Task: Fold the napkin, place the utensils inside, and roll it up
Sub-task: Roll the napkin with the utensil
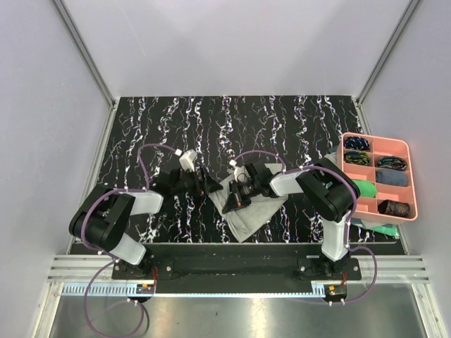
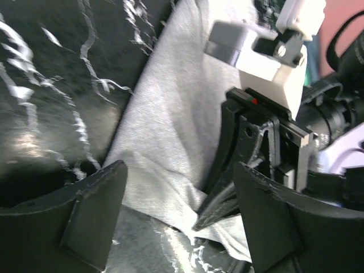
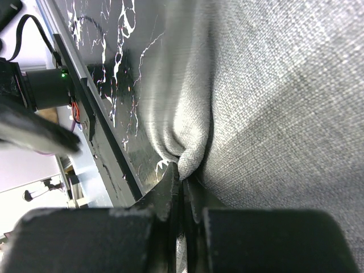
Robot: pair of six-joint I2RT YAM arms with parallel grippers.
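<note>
Right gripper: jaws closed tight on a bunched fold of the napkin. The cloth puckers at the tips and spreads smooth beyond them and to one side. On the other side of the pinch is the black marbled table.

Left gripper: jaws wide apart, nothing between them, held low over the table. The napkin's edge runs just ahead of the tips and a corner of it trails into the gap. The right gripper's fingers stand just past the left gripper's own right finger, clamped on the hem.

From above, the two grippers are close together, tip toward tip, at the napkin's left edge. From the right jaws the cloth lies rumpled on the table, reaching back toward the arm bases and off to the right.

Well to the right of both jaws is a pink tray with compartments. A green cloth shows at its left side; in it or beside it, I cannot tell.
</note>
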